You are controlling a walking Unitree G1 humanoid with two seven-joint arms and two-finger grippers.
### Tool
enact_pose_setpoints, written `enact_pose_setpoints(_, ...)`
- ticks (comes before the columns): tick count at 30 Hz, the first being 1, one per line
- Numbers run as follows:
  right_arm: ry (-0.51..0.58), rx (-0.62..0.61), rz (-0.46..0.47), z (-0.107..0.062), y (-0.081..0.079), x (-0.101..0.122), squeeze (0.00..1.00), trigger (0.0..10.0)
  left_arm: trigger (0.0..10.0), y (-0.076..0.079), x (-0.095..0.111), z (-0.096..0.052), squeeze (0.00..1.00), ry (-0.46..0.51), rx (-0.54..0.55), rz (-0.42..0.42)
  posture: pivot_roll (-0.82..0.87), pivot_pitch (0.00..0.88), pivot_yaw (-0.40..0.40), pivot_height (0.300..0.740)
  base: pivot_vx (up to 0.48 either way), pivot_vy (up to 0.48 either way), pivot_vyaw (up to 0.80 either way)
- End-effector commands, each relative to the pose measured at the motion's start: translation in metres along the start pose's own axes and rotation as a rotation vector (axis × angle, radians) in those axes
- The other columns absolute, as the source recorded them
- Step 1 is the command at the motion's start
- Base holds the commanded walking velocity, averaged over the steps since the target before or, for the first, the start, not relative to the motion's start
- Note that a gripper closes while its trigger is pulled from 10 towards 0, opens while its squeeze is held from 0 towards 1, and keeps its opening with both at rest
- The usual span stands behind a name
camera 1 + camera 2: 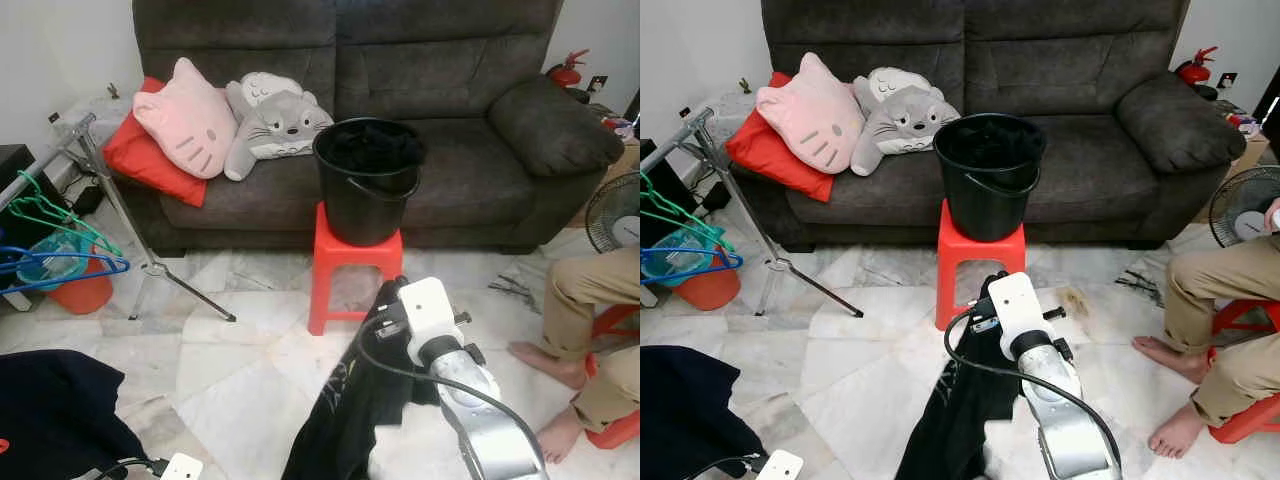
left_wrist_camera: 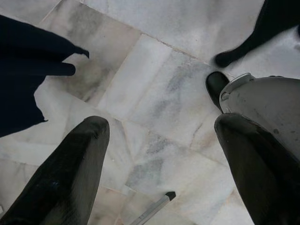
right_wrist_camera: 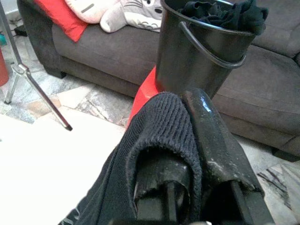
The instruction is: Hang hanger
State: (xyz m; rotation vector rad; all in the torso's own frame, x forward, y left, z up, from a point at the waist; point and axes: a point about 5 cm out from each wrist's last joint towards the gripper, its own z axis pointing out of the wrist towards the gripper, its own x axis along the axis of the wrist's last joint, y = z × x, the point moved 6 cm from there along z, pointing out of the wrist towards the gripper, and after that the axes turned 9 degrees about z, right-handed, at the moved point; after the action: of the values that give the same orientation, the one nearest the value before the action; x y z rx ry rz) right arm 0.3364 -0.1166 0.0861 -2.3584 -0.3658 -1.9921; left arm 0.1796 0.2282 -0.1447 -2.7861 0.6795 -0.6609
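Where dark clothes fill the black bucket (image 1: 367, 190), right tool (image 3: 187, 101) pinching black garment (image 1: 965, 410).

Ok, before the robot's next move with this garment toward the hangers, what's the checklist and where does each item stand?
1. Right gripper grips the black garment: ok, collar clamped between the fingers.
2. Garment off the floor: cannot tell, its lower end runs out of frame.
3. Left gripper free to take a hanger: ok, open over bare floor.
4. Hangers within reach: not ok, far to the left on the rack.
5. Path clear: not ok, red stool with black bucket directly ahead.
6. Person seated close on the right: not ok.
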Motion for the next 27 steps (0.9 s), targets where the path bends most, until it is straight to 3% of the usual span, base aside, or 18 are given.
enact_pose_setpoints(1, 0.028, -0.004, 0.005, 0.004, -0.002, 0.009, 0.00, 10.0, 10.0, 0.001, -0.007, -0.001, 0.00, -0.021, 0.003, -0.001, -0.16, 0.000, 0.062, 0.740, 0.000, 0.000, 0.00)
enact_pose_setpoints(10, 0.032, -0.055, 0.003, 0.004, 0.009, 0.010, 0.00, 10.0, 10.0, 0.003, -0.009, -0.001, 0.00, -0.021, -0.003, -0.012, -0.15, 0.000, 0.056, 0.740, 0.000, 0.000, 0.05)
enact_pose_setpoints(27, 0.037, -0.104, 0.002, 0.005, 0.019, 0.011, 0.00, 10.0, 10.0, 0.001, -0.005, -0.001, 0.00, -0.012, -0.002, -0.009, -0.14, 0.000, 0.055, 0.740, 0.000, 0.000, 0.78)
